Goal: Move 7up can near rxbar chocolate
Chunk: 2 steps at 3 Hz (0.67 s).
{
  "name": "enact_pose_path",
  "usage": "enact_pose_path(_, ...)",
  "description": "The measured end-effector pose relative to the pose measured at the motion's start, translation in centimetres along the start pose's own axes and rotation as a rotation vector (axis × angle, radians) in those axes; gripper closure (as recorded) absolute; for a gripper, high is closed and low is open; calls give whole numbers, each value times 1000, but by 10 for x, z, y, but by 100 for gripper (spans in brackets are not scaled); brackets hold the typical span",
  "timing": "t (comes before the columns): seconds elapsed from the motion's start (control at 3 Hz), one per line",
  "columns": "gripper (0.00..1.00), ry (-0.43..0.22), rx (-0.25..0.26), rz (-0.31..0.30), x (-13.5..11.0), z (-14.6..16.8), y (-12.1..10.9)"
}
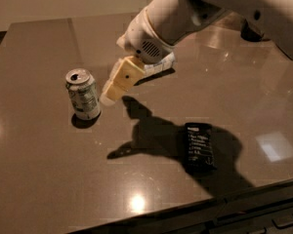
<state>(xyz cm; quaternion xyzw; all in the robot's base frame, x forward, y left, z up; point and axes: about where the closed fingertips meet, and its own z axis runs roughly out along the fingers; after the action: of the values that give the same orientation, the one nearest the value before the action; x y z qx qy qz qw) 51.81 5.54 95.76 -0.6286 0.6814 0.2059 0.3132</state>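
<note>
Just beside tool (108, 98), 7up can (83, 94) standing upright

table (49, 179) with can (83, 94), bar (200, 146); gripper (109, 97) above

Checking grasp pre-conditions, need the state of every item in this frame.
can: upright on the table, dented, not gripped
bar: lying flat, well apart from the can
bottle: lying on its side, mostly hidden behind the arm
gripper: higher than the can, on the bar's side, holding nothing
</note>
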Motion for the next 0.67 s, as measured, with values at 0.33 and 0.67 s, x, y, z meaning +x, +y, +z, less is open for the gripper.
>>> enact_pose_path(0.33, 0, -7, -35, 5, -12, 30, -3)
enact_pose_path(0.67, 0, -5, -64, 10, -17, 54, -3)
